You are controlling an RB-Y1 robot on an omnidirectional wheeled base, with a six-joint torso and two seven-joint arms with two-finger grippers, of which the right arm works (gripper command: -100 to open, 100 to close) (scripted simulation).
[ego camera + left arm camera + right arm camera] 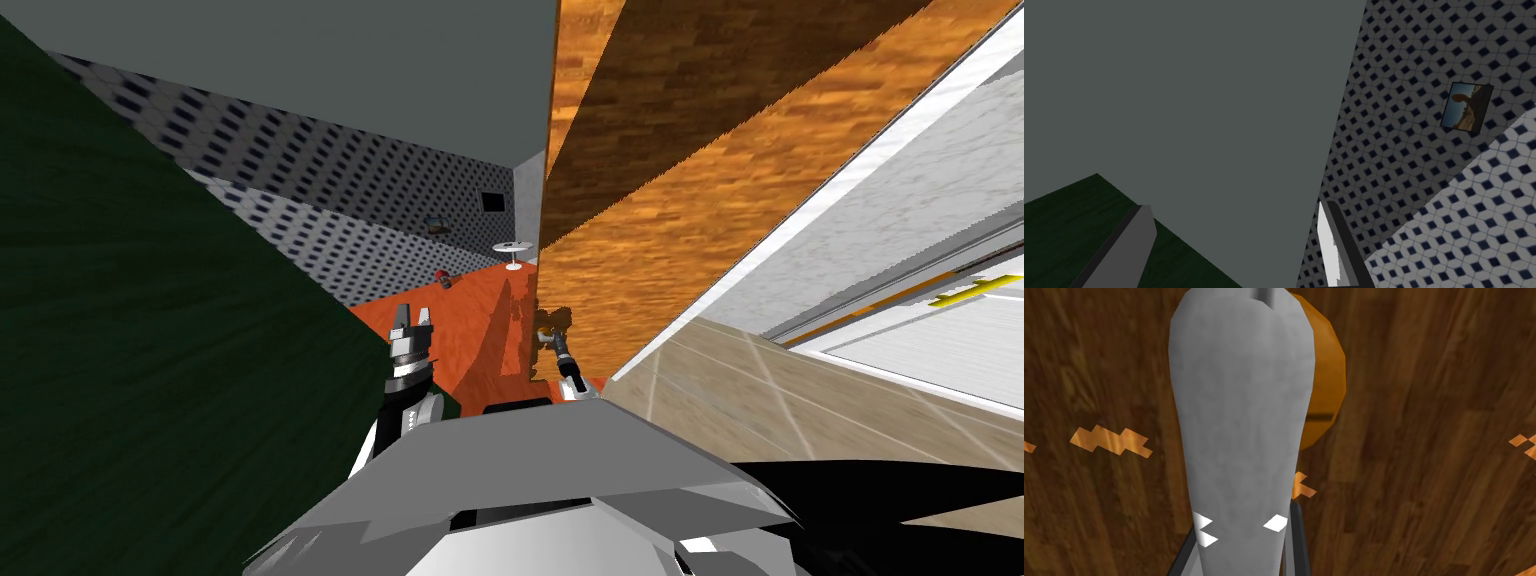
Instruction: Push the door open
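Observation:
The wooden door [680,170] stands ahead and to the right, its free edge running up the middle of the head view. In the right wrist view a grey lever handle [1239,403] reaches out from an orange round rose [1326,388] on the brown wood [1434,438]. My right gripper [1244,518] is shut on this handle, with a finger pressing each side well away from its base. The head view shows that gripper [548,330] small, right at the door's edge. My left gripper [412,318] hangs open to the left of the door, holding nothing; its fingers [1126,247] stand wide apart.
A dark green wall [150,350] runs close on my left. A white door frame [800,220] and pale floor [800,400] lie to the right. Past the door's edge an orange-red floor [470,320] holds a small white round table [512,250] and a small red object [443,280].

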